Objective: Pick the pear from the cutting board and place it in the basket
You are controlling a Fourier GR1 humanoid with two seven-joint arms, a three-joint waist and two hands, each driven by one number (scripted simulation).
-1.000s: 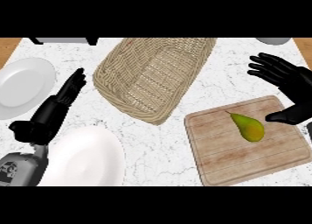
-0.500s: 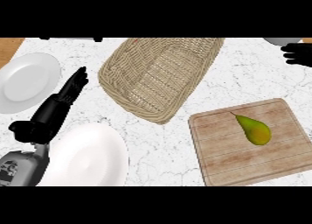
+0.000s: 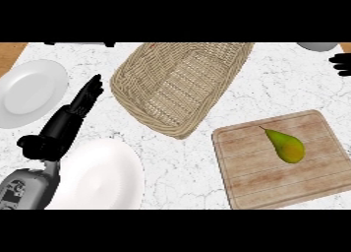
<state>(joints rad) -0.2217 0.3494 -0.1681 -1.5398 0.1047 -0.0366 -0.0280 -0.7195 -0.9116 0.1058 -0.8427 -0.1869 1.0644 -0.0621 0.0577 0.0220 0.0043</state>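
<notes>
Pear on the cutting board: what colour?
The pear is green with a yellowish-brown patch near the middle and a dark stem; head view shows it.

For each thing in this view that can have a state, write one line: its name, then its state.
pear: lying on the cutting board, not held.
cutting board: flat on the counter, bearing only the pear.
basket: holds nothing.
left hand: open, fingers straight, between the two plates.
right hand: at the right edge, holding nothing; finger state unclear.
far plate: bare.
near plate: bare.

Kitchen: marble counter with plates, cutting board.
</notes>
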